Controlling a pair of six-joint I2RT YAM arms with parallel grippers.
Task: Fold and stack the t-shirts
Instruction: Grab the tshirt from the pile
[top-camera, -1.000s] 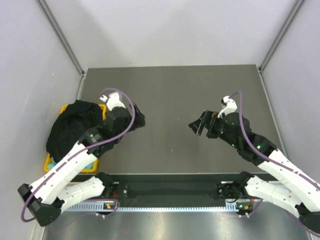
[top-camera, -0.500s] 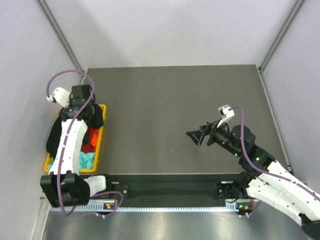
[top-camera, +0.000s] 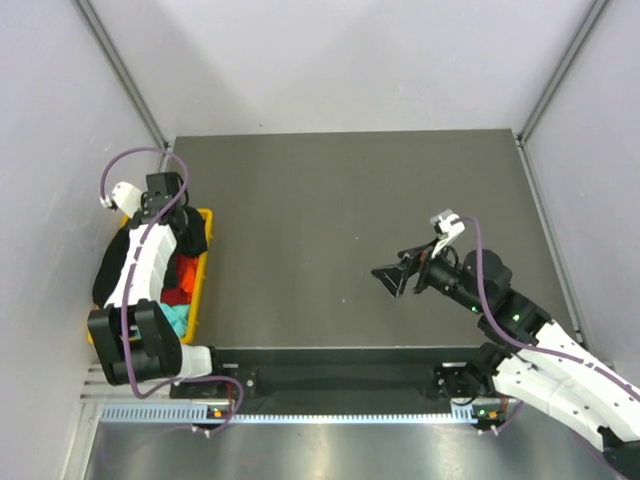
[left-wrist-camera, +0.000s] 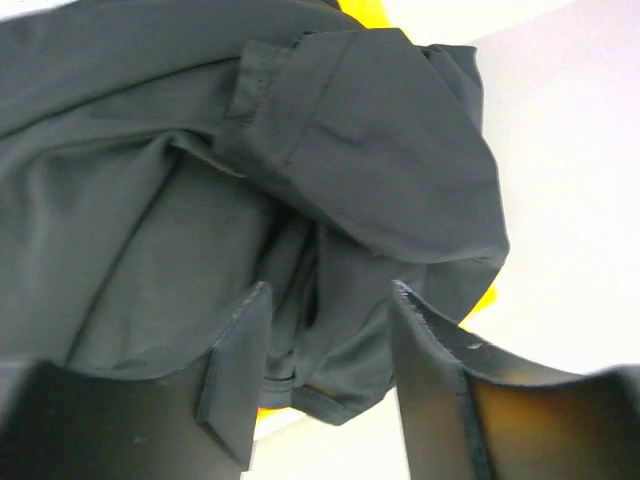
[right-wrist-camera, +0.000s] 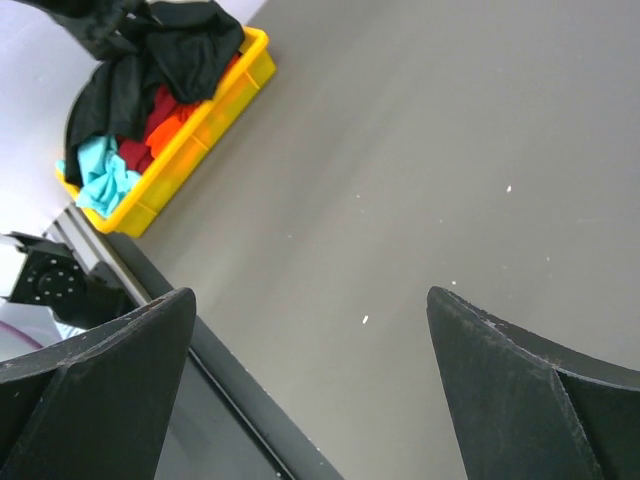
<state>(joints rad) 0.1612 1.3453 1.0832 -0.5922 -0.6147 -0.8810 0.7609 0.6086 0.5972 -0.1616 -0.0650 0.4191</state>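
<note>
Swung off the bench (top-camera: 330, 200), our left arm (top-camera: 140, 265) now bends over the basket (top-camera: 205, 270) at its left edge; the black shirt (top-camera: 108, 270) drapes there above the red shirt (top-camera: 180, 275) and teal shirt (top-camera: 176, 318); right jaws hang wide over bare bench, well apart. Left wrist: left jaws stand half-open just above black cloth, gripping nothing we can see. Right wrist: an orange shirt (right-wrist-camera: 175, 125) shows in the basket.
</note>
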